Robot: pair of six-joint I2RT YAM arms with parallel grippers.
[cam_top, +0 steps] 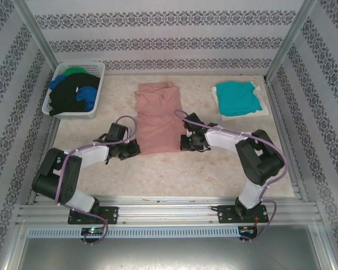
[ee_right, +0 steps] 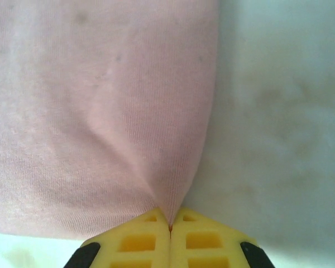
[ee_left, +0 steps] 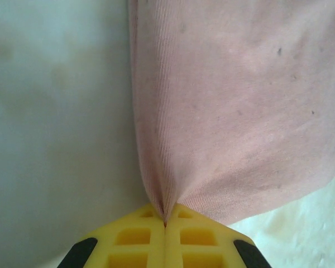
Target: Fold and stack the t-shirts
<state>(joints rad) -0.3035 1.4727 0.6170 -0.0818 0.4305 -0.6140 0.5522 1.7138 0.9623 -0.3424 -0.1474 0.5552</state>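
Note:
A salmon-pink t-shirt lies as a long folded strip in the middle of the table. My left gripper is shut on its near left corner, the pink cloth puckering into the closed yellow fingers. My right gripper is shut on the near right corner, where the cloth gathers between its yellow fingers. A folded teal t-shirt rests on a white one at the back right. Black, blue and green t-shirts are heaped in the basket.
The white slotted basket stands at the back left corner. Patterned walls and metal posts close in the table on three sides. Bare tabletop stretches between the pink shirt and the arms' bases.

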